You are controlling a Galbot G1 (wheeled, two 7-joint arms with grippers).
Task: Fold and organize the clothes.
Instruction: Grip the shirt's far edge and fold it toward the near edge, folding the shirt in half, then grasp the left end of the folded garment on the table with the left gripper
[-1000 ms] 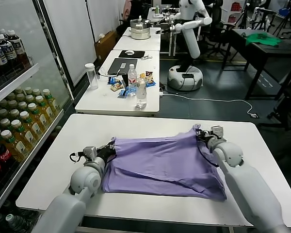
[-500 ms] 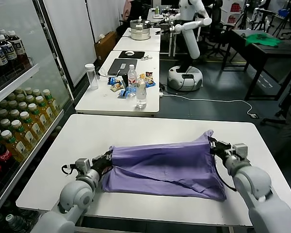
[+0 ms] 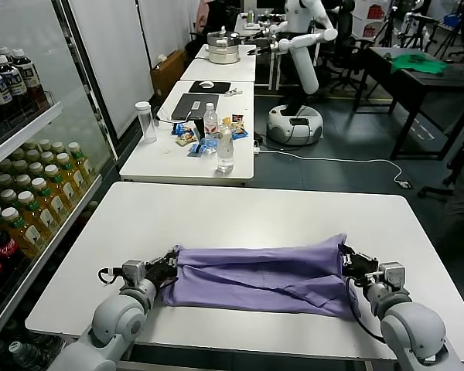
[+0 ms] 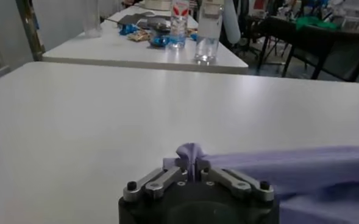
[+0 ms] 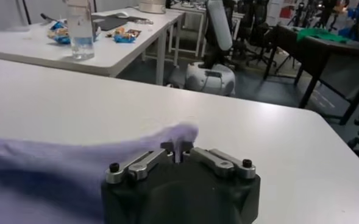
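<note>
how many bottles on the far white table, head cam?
2: a red-labelled bottle and a clear bottle closer to the robot, both near the far table's front right. Clutter may hide others.

Grey arms, black screwed claws

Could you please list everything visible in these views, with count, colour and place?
T-shirt: one, lavender, folded into a long band across the near part of the white table.
Second table: one, white, behind; carries two clear bottles, a tall clear container, a dark laptop and snack packets.
Drink bottles: many, yellow and dark, on shelves at the left.
Other robot: one, white, in the background.
Green cloth: one, on a dark table far right.
Left gripper: slightly open at the T-shirt's left end.
Right gripper: slightly open at its right end.
</note>
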